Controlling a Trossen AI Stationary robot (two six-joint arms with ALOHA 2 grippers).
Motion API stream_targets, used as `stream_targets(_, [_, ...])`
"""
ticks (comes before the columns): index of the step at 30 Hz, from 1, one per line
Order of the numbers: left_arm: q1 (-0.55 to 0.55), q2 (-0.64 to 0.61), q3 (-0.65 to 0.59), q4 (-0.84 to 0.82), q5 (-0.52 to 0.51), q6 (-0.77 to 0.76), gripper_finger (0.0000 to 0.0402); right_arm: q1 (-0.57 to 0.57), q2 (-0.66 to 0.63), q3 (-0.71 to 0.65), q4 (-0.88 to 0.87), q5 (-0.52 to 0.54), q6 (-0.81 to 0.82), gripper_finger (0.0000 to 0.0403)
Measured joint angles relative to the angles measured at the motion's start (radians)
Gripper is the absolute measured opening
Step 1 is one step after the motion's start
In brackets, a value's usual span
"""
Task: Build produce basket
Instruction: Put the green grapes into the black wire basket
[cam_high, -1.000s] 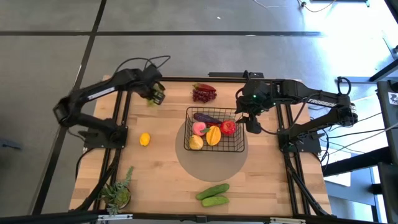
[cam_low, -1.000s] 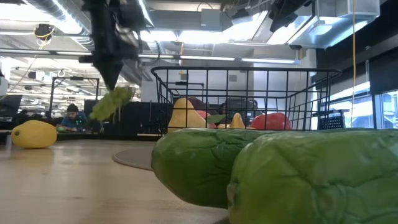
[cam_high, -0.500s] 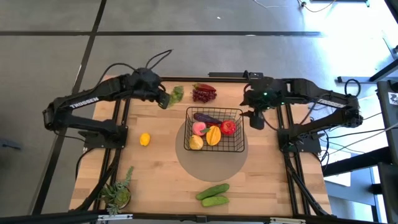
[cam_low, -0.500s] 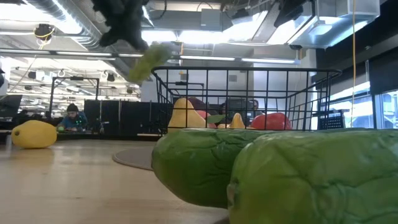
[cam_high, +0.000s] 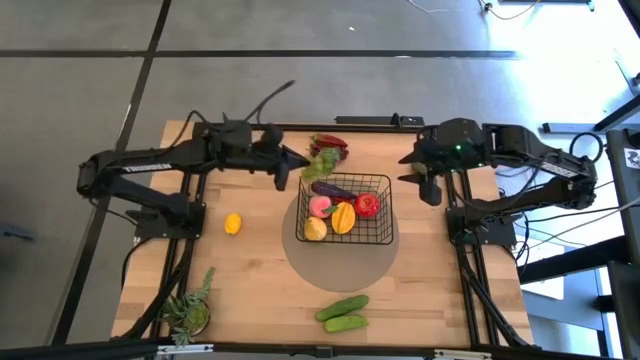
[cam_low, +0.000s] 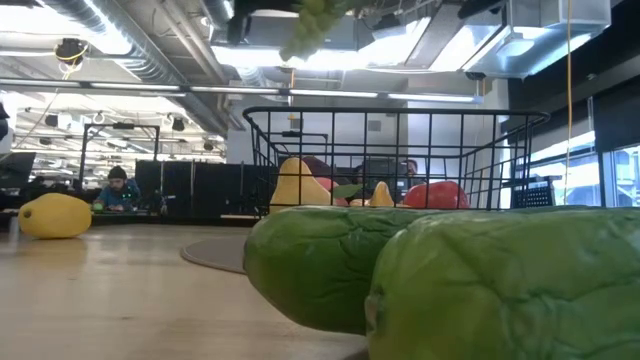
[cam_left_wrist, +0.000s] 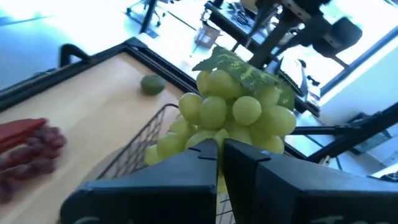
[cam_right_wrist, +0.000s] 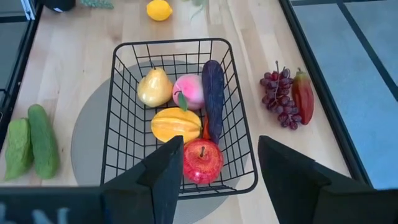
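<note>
- Grapes first: the green grapes (cam_left_wrist: 233, 115) are pinched tight in the fingers of your left gripper (cam_high: 300, 168), which has swung a short way right to the basket's far left corner within the last second.
- The bunch now hangs above the rim of the basket (cam_high: 345, 210), clear of the wire, so the carry is nearly done; in my judgement only a short reach inward and a release remain.
- Your right gripper (cam_high: 432, 190) has drawn back from the basket's right side and waits just beside it, fingers half open and holding nothing.
- Inside the basket you already have the red apple (cam_right_wrist: 202, 160), the mango (cam_right_wrist: 176, 123), the peach (cam_right_wrist: 188, 91), the eggplant (cam_right_wrist: 212, 93) and a yellow pear-shaped fruit (cam_right_wrist: 155, 88).
- Left on the tabletop: the lemon (cam_high: 232, 223) to the left, the purple grapes (cam_high: 326, 149) beyond the basket with a red piece touching them, and two cucumbers (cam_high: 343, 312) near the front edge.
- Watch the bunch as you lower it; it could catch on the rim.
</note>
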Motion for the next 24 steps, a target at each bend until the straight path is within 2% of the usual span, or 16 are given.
stream_targets(6, [-0.049,0.124,0.000,0.166,0.016,0.006,0.0000,0.000,-0.002,0.000,0.000,-0.001,-0.002,0.0199])
stream_targets(24, [-0.060,0.558,0.000,0.638,0.358,0.035,0.0001,0.000,-0.005,-0.011,-0.005,-0.003,-0.004,0.0199])
